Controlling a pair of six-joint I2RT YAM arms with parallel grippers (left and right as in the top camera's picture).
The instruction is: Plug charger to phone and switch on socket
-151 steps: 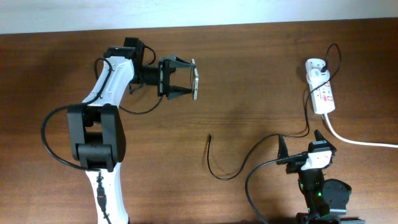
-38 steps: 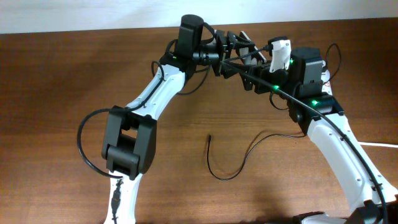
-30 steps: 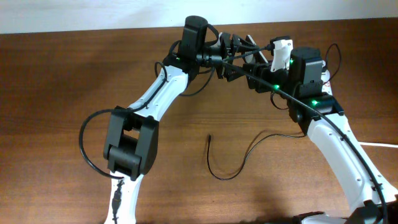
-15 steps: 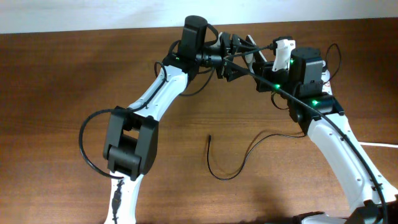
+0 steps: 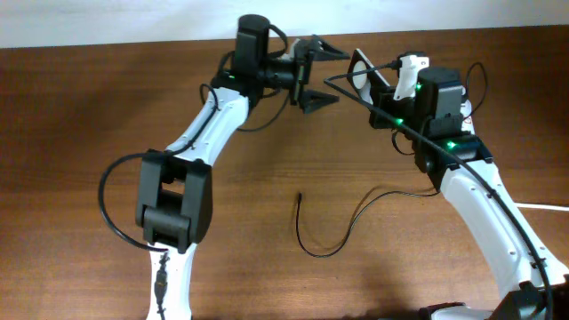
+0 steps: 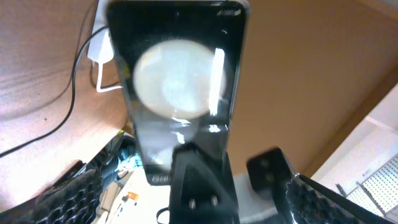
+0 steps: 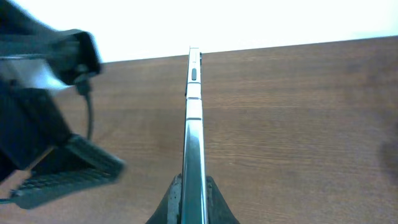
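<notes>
The phone [image 5: 361, 65] hangs in the air at the back of the table, edge up, with my right gripper [image 5: 373, 84] shut on its lower end. In the right wrist view it stands edge-on [image 7: 194, 112] between the pinched jaws. My left gripper [image 5: 322, 76] is open just left of it, its fingers [image 6: 65, 199] spread wide and touching nothing. The phone's glossy face [image 6: 180, 87] fills the upper middle of the left wrist view. The charger's thin black cable [image 5: 307, 238] lies looped on the wood, its tip free. The socket [image 6: 99, 43] shows only as a white corner.
My right arm [image 5: 462, 178] rises from the front right and covers the back-right corner where the socket lies. The left arm [image 5: 191, 151] stretches diagonally from the front left. A thick white cord [image 5: 542, 206] leaves at the right edge.
The right gripper has shut on the phone. The left gripper has opened, let go of it and drawn back to the left.
</notes>
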